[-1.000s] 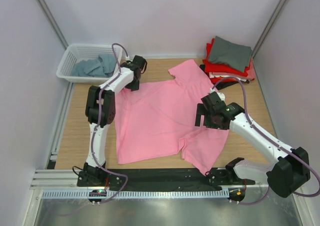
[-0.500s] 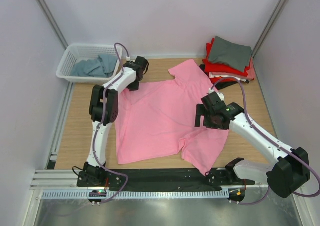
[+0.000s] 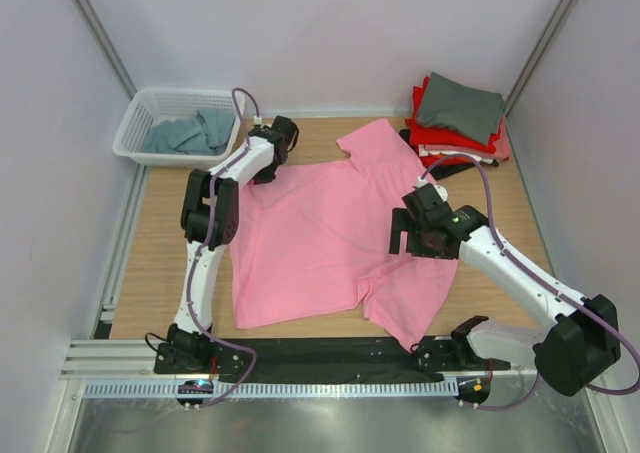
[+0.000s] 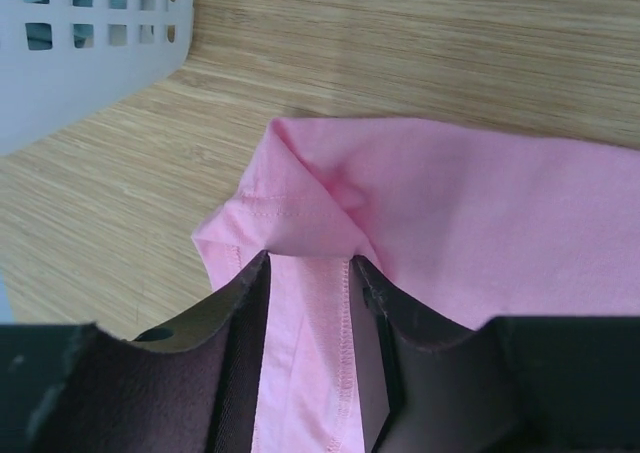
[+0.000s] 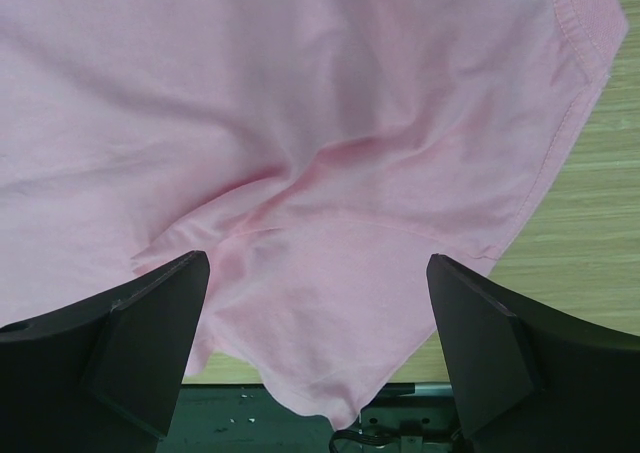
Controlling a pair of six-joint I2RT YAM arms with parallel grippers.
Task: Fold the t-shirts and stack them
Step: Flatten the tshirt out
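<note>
The pink t-shirt (image 3: 330, 228) lies spread on the wooden table, one sleeve hanging over the near edge. My left gripper (image 3: 272, 145) is at its far left hem corner. In the left wrist view the fingers (image 4: 245, 313) are close together with the pink hem (image 4: 310, 323) between them, and the cloth is folded over at the tips. My right gripper (image 3: 415, 235) hovers open above the shirt's right side; its wrist view shows mostly pink cloth (image 5: 320, 173) between the wide jaws. A folded stack of grey, red and black shirts (image 3: 458, 118) sits far right.
A white lattice basket (image 3: 140, 123) at the far left holds a grey-blue shirt (image 3: 190, 133); its wall shows in the left wrist view (image 4: 90, 33). A black rail (image 3: 330, 353) runs along the table's near edge. Grey walls close in on both sides.
My left gripper has crept a little farther away and to the right at the shirt's far left hem corner. The right arm and the shirt's body have not visibly moved.
</note>
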